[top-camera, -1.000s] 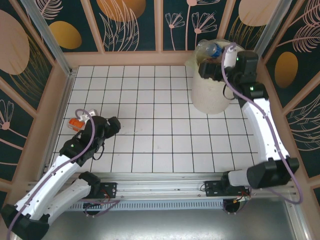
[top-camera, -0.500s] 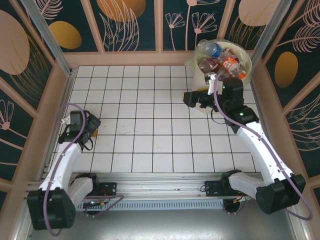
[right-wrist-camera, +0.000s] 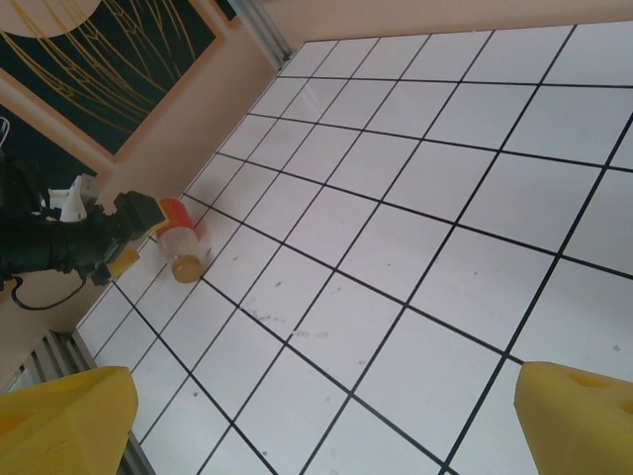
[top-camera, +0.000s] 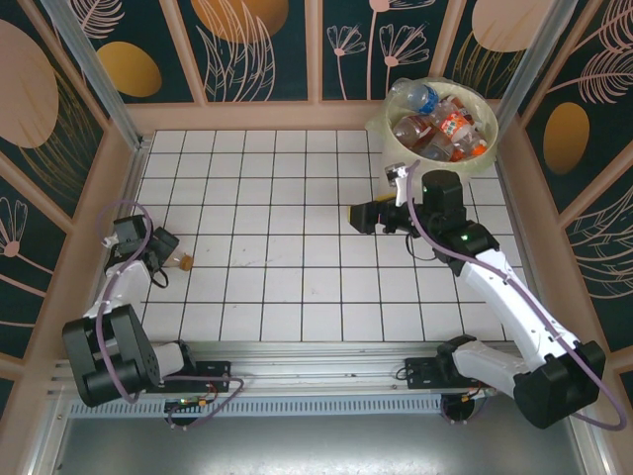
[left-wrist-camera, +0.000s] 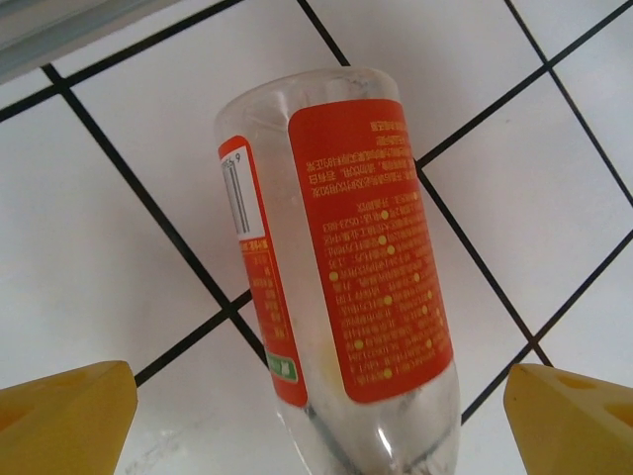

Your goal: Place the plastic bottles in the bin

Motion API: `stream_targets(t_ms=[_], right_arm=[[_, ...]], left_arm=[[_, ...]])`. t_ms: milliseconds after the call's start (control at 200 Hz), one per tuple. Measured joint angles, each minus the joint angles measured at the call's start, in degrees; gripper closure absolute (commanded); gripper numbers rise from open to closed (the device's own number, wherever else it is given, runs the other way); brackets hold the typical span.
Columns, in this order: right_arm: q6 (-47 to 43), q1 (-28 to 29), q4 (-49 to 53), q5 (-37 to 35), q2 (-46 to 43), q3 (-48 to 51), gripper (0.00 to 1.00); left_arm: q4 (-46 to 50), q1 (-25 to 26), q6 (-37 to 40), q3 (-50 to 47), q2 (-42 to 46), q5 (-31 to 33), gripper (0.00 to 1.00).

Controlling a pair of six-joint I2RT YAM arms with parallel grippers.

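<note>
One plastic bottle (left-wrist-camera: pixel 346 267), clear with an orange-red label, lies on its side on the white tiles by the left wall. My left gripper (left-wrist-camera: pixel 316 435) is open and straddles its lower end, with a gap on each side. From above, that bottle's (top-camera: pixel 180 261) brownish cap end pokes out to the right of the left gripper (top-camera: pixel 166 255). The bin (top-camera: pixel 381 139), a cream bucket at the back right, holds several plastic bottles (top-camera: pixel 440 129). My right gripper (top-camera: pixel 358 218) hangs open and empty over the table's middle, pointing left. The right wrist view shows the bottle (right-wrist-camera: pixel 178 237) far off.
A wooden wall (top-camera: pixel 89 218) runs close behind the left gripper, with its base rail (left-wrist-camera: pixel 59 30) just beyond the bottle. White tiled floor (right-wrist-camera: pixel 415 247) stretches between the right gripper and the bottle. The arm bases sit on a metal rail (top-camera: pixel 316 361) at the near edge.
The right arm has drawn back from over the bin and swung left over the table's middle. The left arm has folded back toward the left wall and come down around the bottle.
</note>
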State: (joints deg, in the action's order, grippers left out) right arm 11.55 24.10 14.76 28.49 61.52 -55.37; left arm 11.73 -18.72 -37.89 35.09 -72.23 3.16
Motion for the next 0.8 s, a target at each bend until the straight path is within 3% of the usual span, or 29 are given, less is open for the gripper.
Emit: stream_targets(t_ms=[255, 575, 801], right_arm=[[-0.02, 0.26, 0.26, -1.05, -2.40, 1.07, 0.02], [0.02, 0.28, 1.49, -1.81, -5.40, 2.93, 0.02], [0.46, 0.28, 2.23, -2.54, -6.54, 3.41, 0.02]], left_arm=[[-4.35, -2.40, 0.83, 0.85, -5.92, -4.42, 0.23], [-8.98, -2.40, 0.81, 1.05, -7.67, -7.23, 0.23], [-10.45, -2.40, 0.20, 1.05, -9.64, -8.70, 0.37]])
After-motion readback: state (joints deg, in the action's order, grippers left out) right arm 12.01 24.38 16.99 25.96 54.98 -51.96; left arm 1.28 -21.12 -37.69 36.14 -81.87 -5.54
